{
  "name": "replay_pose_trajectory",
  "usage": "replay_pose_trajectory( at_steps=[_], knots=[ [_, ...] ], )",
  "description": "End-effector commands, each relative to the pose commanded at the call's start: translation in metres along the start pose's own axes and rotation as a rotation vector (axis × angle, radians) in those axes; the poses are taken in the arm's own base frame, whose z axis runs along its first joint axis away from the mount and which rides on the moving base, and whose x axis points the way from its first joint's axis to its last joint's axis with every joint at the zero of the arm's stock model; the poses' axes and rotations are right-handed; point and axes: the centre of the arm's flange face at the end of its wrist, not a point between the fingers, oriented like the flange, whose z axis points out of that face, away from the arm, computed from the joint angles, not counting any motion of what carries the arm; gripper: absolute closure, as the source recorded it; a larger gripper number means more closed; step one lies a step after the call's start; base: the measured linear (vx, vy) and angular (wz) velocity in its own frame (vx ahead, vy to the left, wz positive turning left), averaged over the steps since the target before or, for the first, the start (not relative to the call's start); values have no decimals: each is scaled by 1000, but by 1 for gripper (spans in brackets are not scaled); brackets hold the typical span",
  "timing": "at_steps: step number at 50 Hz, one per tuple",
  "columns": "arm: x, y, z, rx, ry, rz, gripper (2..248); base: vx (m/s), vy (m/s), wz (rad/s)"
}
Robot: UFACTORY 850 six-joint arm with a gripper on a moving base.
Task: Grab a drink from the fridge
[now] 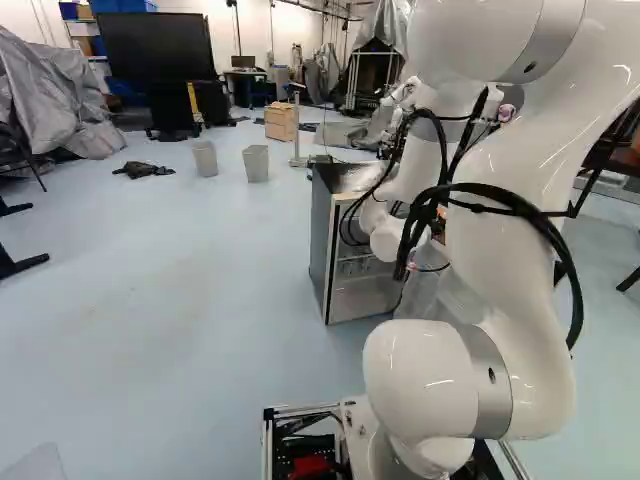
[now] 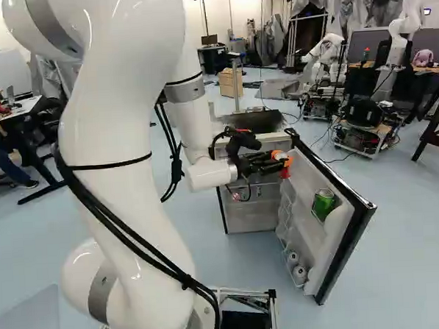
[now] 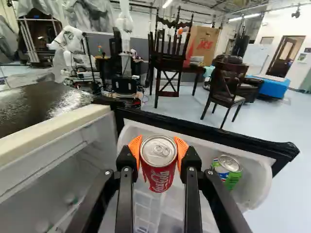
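Black tool [image 2: 284,163] gripping 1 red can [image 3: 152,171], silver top [image 3: 158,150], white lettering [image 3: 160,180]

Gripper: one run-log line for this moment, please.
gripper: shut on red can | red can: at inner side of open fridge door | green can: in door shelf

The can [image 3: 158,175] is red with white lettering and a silver top, between the orange pads [image 3: 134,146] of the black gripper [image 2: 284,161]. The other can [image 3: 229,175] is green with blue and white patches. White lines the black-edged fridge door [image 2: 303,181]; the floor [image 1: 150,350] is pale blue.
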Motion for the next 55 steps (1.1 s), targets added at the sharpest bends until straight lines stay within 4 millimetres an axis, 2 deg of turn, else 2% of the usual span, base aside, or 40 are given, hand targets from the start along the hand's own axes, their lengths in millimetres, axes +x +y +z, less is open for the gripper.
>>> replay_pose_trajectory(
  at_steps=[21, 42, 55],
  knots=[
    [0, -22, -32, 197, 31, -48, 154, 0, 0, 0],
    [-2, -16, -76, 394, 54, -100, 154, 0, 0, 0],
    [-3, -19, -88, 509, 70, -126, 154, 0, 0, 0]
  ],
)
